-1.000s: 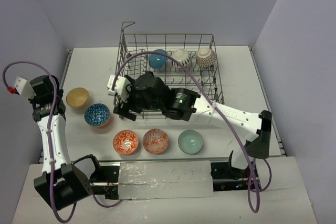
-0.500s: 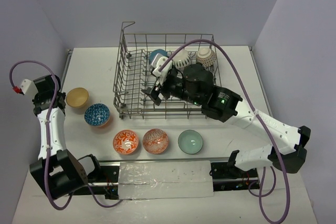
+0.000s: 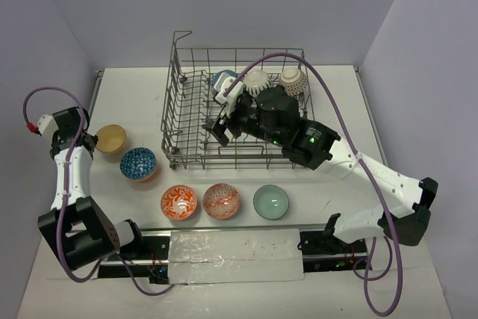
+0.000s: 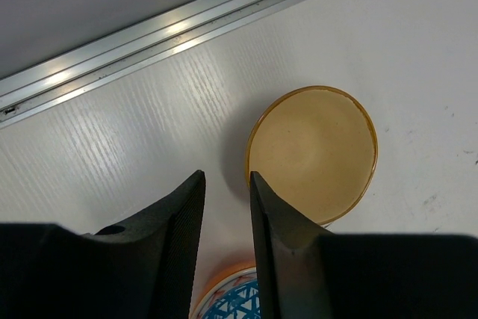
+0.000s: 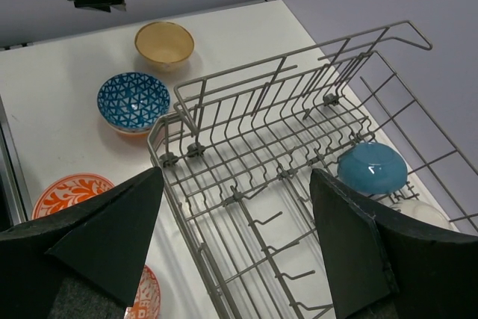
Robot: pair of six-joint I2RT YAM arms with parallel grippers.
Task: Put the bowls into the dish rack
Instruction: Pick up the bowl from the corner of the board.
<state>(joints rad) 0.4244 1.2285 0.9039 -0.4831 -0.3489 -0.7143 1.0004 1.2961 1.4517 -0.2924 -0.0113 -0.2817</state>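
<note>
Left wrist view: we're seeing the tan bowl (image 4: 312, 155) sitting upright at the left of the table (image 4: 112, 125), just right of the left gripper (image 4: 225, 177), whose jaws are narrowly parted, pinching nothing. Meanwhile the right gripper (image 5: 235, 184) is hovering spread wide over the dish rack (image 3: 239, 50), well apart, so the left arm is nearer.

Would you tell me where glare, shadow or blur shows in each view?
Top external: even light, sheen on the plastic strip. Left wrist: glare streaks on the metal rail, soft shadow left of the tan bowl. Right wrist: near fingers dark and slightly soft, dish rack sharp.
</note>
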